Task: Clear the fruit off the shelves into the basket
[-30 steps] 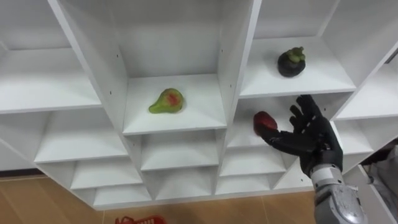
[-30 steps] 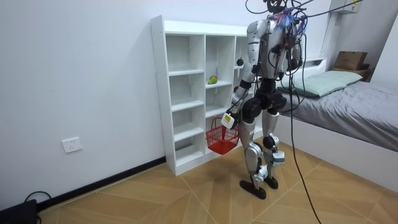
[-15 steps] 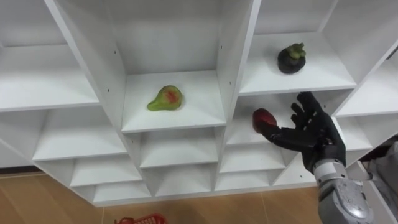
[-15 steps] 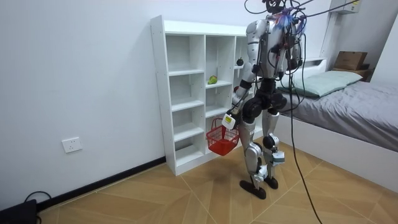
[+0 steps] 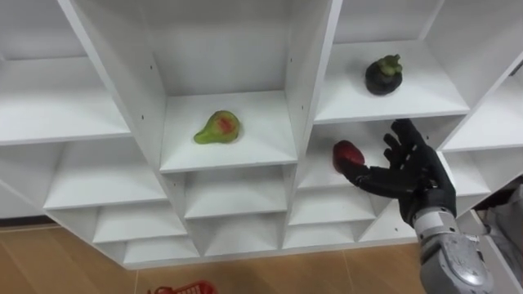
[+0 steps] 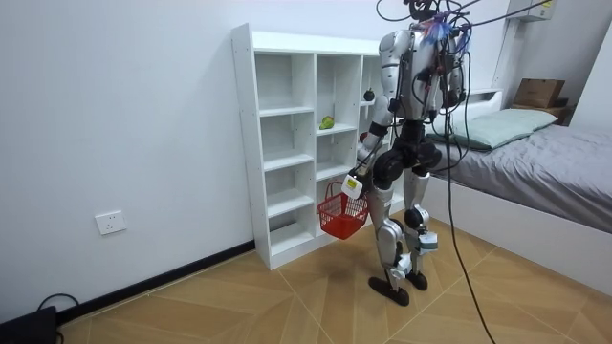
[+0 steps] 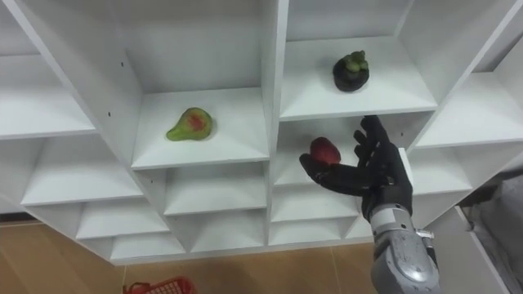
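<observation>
Well, the risk sits in my right hand [image 5: 411,181]. In the left eye view it is spread wide and holds nothing, with the thumb stretched toward the red fruit [image 5: 347,152]. That fruit lies in the closet [image 5: 315,73], in the right column, one shelf under the dark fruit [image 5: 382,75]. The pear [image 5: 217,127] is in the next column to the left. The red fruit is just behind my thumb tip and farther in than my palm. I cannot tell whether the two touch. If I push on with the hand splayed like this, I judge the thumb could nudge the round fruit deeper in or roll it left, out of reach. Closing too soon would catch only its near edge, and it might slip and fall to the floor.

The right eye view agrees: the fruit is at the thumb's end, the other fingers fan up and right of it, and none is round it.

In the room view I stand close before the closet. The basket [image 6: 340,215] hangs low from my left hand [image 6: 351,182], and how that hand grips I cannot tell. The basket is well below the shelf, so a dropped fruit would likely miss it.
</observation>
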Tool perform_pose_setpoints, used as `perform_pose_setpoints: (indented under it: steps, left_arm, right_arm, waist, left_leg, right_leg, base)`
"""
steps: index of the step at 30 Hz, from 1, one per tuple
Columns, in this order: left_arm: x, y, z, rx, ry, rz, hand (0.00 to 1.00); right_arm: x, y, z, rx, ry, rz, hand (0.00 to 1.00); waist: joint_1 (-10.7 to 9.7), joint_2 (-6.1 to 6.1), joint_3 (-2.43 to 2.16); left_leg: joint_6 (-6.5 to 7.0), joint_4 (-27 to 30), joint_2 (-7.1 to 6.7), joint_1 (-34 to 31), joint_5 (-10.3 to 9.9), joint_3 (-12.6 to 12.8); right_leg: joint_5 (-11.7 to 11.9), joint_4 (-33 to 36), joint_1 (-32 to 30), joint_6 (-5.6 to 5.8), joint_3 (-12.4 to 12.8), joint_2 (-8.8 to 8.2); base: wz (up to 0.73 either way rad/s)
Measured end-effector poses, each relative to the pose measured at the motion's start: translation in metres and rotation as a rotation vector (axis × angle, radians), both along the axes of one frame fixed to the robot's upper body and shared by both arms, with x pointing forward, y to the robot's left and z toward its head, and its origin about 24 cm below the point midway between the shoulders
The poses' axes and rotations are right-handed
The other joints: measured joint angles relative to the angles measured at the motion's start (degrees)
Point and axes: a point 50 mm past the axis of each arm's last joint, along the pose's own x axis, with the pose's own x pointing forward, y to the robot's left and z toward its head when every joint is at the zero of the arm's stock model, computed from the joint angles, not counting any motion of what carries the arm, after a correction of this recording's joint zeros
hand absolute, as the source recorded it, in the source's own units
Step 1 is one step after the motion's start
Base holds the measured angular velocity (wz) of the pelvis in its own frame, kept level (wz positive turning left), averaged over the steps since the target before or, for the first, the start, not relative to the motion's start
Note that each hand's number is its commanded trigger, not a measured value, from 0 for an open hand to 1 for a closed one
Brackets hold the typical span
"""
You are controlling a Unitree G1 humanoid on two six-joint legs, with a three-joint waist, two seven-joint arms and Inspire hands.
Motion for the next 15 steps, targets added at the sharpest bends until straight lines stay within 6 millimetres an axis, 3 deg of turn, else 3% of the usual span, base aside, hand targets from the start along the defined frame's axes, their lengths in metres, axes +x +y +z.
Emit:
perform_pose_setpoints:
  steps: [8,15]
  left_arm:
    - [0.005,0.001,0.0,0.01,-0.002,-0.01,1.0]
    - [0.012,0.003,0.001,0.013,-0.014,-0.023,1.0]
  right_arm:
    - [0.0,0.002,0.0,-0.04,-0.007,0.074,0.0]
    - [-0.006,0.004,-0.001,-0.09,0.002,0.145,0.0]
  waist:
    - [-0.2,-0.33,0.01]
    - [0.0,-1.23,-0.37]
  left_leg:
    - [-0.01,-0.1,0.21,-0.3,0.0,1.4]
    - [-0.02,-0.1,0.25,-0.3,0.0,2.0]
  right_leg:
    - [0.0,0.8,-1.3,-0.01,1.1,0.2]
    - [0.0,0.8,-1.6,-0.06,2.1,0.29]
  base:
    - [-0.1]
    - [-0.05]
